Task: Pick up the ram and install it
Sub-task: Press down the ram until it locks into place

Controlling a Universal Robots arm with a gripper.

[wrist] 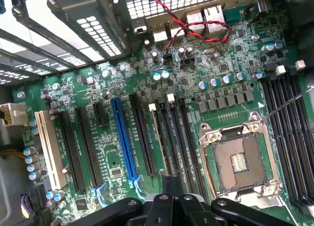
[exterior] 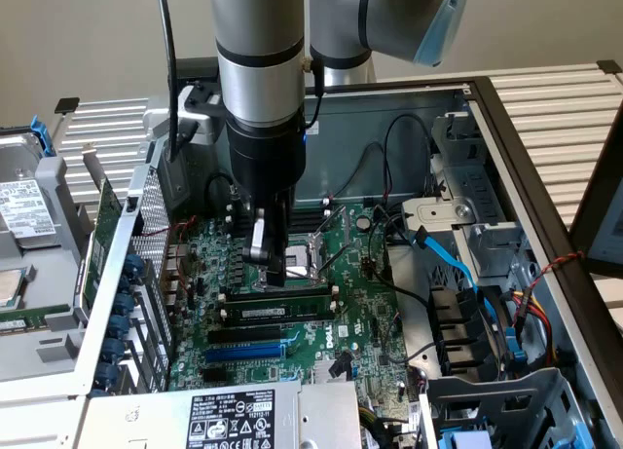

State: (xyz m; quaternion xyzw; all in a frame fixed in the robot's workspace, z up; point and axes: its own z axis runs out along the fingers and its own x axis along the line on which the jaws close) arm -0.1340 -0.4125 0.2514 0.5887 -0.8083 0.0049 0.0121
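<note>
Ram (exterior: pixel 282 311) in green motherboard (exterior: pixel 375 322) slot, inside open case (exterior: pixel 487 108)

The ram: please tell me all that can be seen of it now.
The ram is a long, thin green board with a white label and dark chips. It lies level and lengthwise in a black motherboard slot, beside the open processor socket and above the blue slot in the exterior view. The hand hangs just over about the middle of the ram; whether it touches cannot be told.
</note>
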